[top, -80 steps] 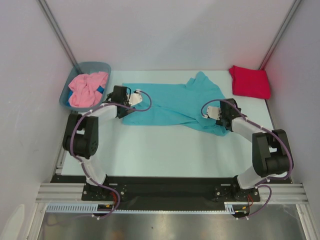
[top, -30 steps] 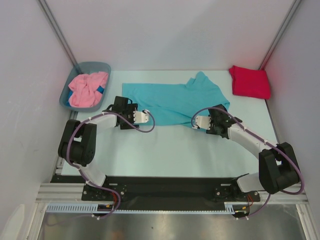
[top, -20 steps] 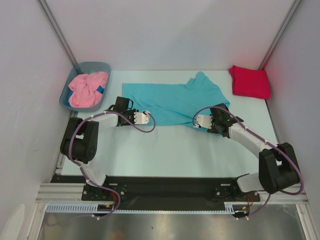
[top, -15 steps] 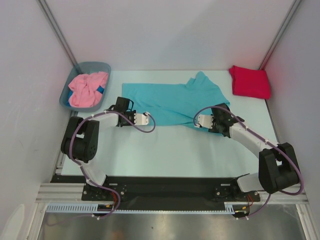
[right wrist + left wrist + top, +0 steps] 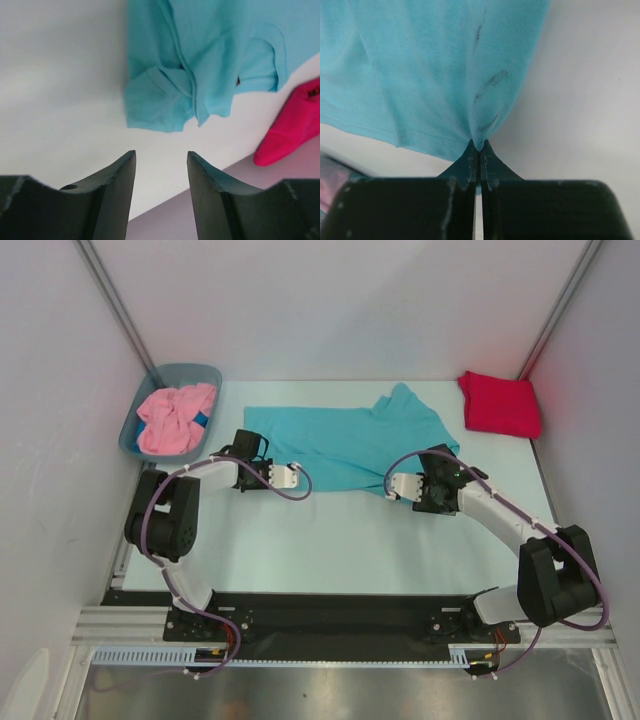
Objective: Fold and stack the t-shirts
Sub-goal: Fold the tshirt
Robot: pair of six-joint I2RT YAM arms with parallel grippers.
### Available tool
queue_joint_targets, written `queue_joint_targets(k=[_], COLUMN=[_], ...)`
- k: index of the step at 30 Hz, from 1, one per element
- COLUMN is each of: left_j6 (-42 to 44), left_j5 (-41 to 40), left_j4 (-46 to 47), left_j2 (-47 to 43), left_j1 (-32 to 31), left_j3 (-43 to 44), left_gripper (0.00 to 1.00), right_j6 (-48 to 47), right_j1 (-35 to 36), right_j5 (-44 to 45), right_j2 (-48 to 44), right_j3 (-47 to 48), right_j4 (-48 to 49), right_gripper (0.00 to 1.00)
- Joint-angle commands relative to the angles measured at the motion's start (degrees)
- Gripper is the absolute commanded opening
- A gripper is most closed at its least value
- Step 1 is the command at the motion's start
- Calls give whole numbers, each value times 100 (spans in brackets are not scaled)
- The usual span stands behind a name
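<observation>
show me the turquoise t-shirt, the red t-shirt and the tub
turquoise t-shirt (image 5: 340, 445), top external view, middle of its spread body
red t-shirt (image 5: 500, 403), top external view, centre of the folded cloth
tub (image 5: 187, 367), top external view, its far rim

Pale table (image 5: 340, 540), seen from above, carrying three things along its far half. A turquoise t-shirt (image 5: 350, 440) lies spread mostly flat across the middle, with one sleeve pointing to the back edge and doubled folds at its right end. A folded red t-shirt (image 5: 500, 403) lies in the far right corner, apart from the turquoise one, and a grey-blue tub (image 5: 190, 371) stands in the far left corner.
</observation>
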Motion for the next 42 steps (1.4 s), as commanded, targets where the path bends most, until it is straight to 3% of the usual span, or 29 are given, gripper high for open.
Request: queue_joint_targets(k=[1, 8, 22, 29, 42], left_j6=[84, 92, 163, 145, 171], left_j5=[103, 95, 42, 42, 24], left_j4=[-291, -335, -467, -467, -502], left_j2=[123, 53, -342, -413, -386], left_j1=[-17, -17, -9, -9, -9], left_j3=[225, 260, 102, 67, 190], left_gripper=[0, 0, 1, 0, 0], right_j6=[325, 676, 924, 941, 774], right_j1=[207, 348, 330, 313, -171], right_j5=[-536, -774, -511, -46, 254], right_j2=[32, 383, 1113, 1464, 1377], right_j3=[331, 103, -381, -425, -504], right_j4=[-835, -776, 719, 1474, 1695], right_gripper=[52, 50, 42, 30, 29])
